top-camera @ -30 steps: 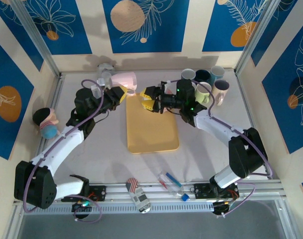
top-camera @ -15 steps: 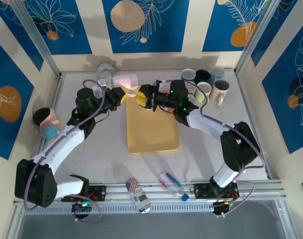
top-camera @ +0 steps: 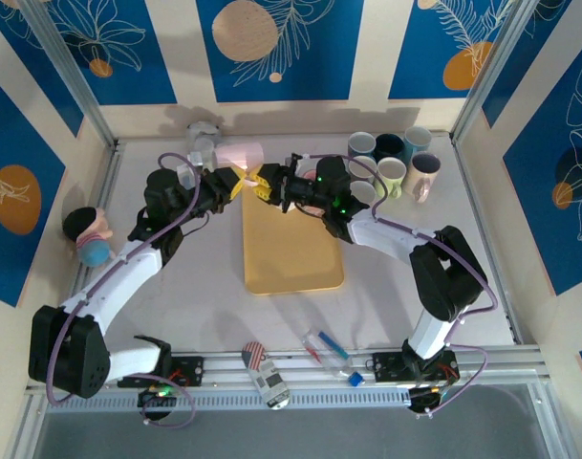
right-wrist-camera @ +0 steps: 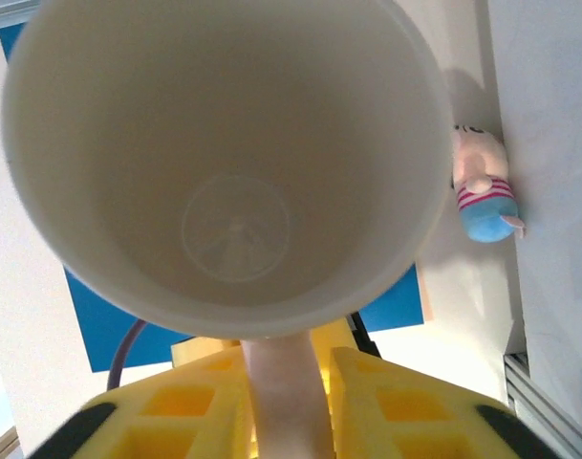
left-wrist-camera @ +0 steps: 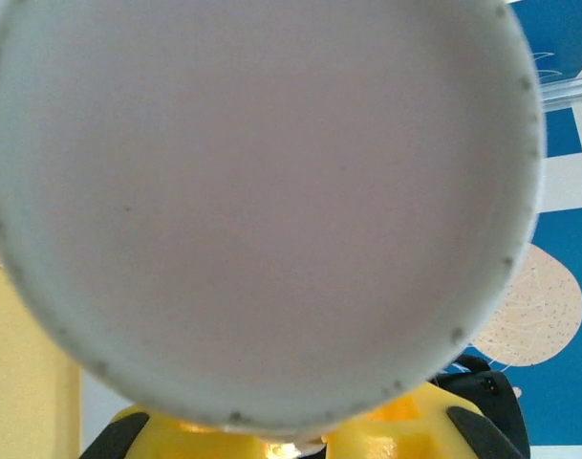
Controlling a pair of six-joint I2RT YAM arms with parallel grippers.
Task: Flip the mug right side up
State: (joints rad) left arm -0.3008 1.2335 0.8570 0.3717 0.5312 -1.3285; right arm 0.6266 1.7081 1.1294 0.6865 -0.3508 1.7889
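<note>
A pale pink mug (top-camera: 241, 153) hangs on its side in the air above the table's back, its mouth to the right. My left gripper (top-camera: 233, 181) holds it from the left, shut on it; the left wrist view looks onto the mug's flat base (left-wrist-camera: 262, 191), with the left gripper (left-wrist-camera: 291, 442) just under it. My right gripper (top-camera: 263, 183) has come in from the right. In the right wrist view the mug's open mouth (right-wrist-camera: 233, 163) faces the camera, and its handle (right-wrist-camera: 283, 392) sits between the right gripper's yellow fingers, not yet pinched.
A yellow board (top-camera: 292, 249) lies flat below the two grippers. Several mugs (top-camera: 396, 163) stand at the back right. A plush toy (top-camera: 88, 237) lies at the left wall. A small can (top-camera: 264, 373) and a tube (top-camera: 325, 346) lie near the front rail.
My right gripper has moved left to the mug and is closing on its handle. The left gripper and the mug have barely moved.
</note>
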